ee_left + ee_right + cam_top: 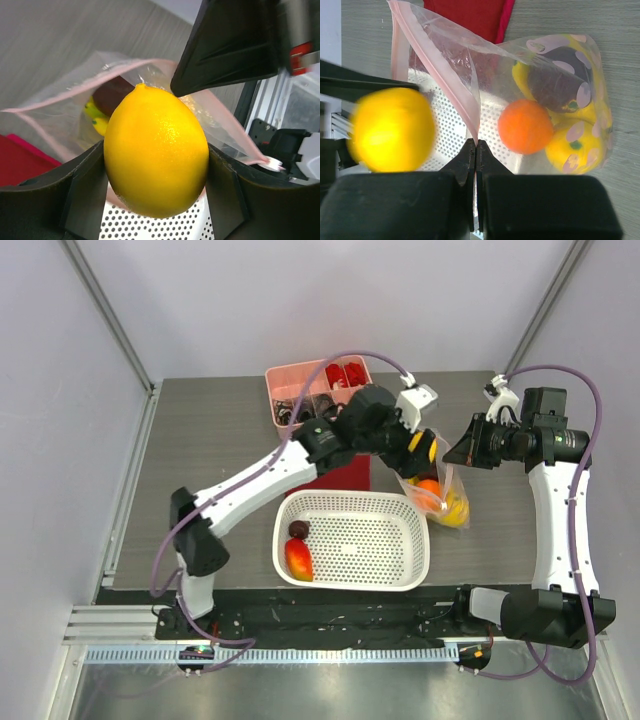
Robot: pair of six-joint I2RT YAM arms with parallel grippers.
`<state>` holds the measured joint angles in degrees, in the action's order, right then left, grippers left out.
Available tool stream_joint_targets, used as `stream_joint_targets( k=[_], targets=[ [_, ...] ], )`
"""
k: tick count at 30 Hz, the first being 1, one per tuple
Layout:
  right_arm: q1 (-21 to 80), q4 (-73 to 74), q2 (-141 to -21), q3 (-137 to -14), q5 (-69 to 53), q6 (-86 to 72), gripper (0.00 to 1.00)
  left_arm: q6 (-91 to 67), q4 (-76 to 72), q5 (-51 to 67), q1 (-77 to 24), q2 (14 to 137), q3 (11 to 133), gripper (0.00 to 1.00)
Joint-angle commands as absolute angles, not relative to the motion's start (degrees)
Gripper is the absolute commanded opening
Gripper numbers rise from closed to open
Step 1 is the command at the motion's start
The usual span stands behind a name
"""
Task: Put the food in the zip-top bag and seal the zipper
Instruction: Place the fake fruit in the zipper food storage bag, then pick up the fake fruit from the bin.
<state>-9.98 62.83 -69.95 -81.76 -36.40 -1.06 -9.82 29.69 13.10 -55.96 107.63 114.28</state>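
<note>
My left gripper (420, 446) is shut on a yellow lemon (156, 150) and holds it in front of the open mouth of the clear zip-top bag (440, 495). My right gripper (476, 150) is shut on the bag's pink-tinted mouth edge with the zipper strip (437, 70) and holds it up; it also shows in the top view (452, 454). Inside the bag lie an orange (525, 126), another lemon (572, 150), a dark, longish item (560, 80) and a bit of banana (95, 112). A plum (298, 529) and a red-yellow mango (298, 558) lie in the white basket (400, 570).
The white perforated basket stands just left of and under the bag. A pink tray (290, 390) with small red and dark items is at the back. A red mat (345, 478) lies between tray and basket.
</note>
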Motion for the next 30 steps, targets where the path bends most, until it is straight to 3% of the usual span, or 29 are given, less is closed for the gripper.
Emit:
stream_joint_targets(
  k=[1,6,7,13,18,22,30],
  targets=[
    [-10.3,61.5,-68.5,-83.7,-35.9,-1.8,0.01,-10.3,28.9,12.1,-56.4,110.9,115.0,0.66],
    [-10.3,61.9,-68.7,-83.9,-35.9,-1.8,0.01,-7.9,32.6,9.8,-56.4,113.8,122.7,0.97],
    [-10.3,62.0,-68.8,-84.1,-35.9,-1.8,0.01,-7.2,34.3,9.5,-56.3,113.4,123.6,1.0],
    [-10.3,61.9,-68.7,-83.8,-36.5,-1.6,0.01,-1.9,40.8,10.0,-54.8,103.2,121.7,1.0],
    [-10.3,61.9,-68.6,-83.3,-37.0,-1.0,0.01,5.3,47.3,19.1,-49.7,90.6,104.9,1.0],
    [-10.3,61.8,-68.6,-82.9,-37.1,-0.3,0.01,21.4,56.4,24.2,-48.7,81.6,92.4,1.0],
    [-10.3,61.6,-68.5,-82.1,-37.3,-0.3,0.01,33.8,63.6,22.2,-48.7,81.6,77.2,0.91]
  ],
)
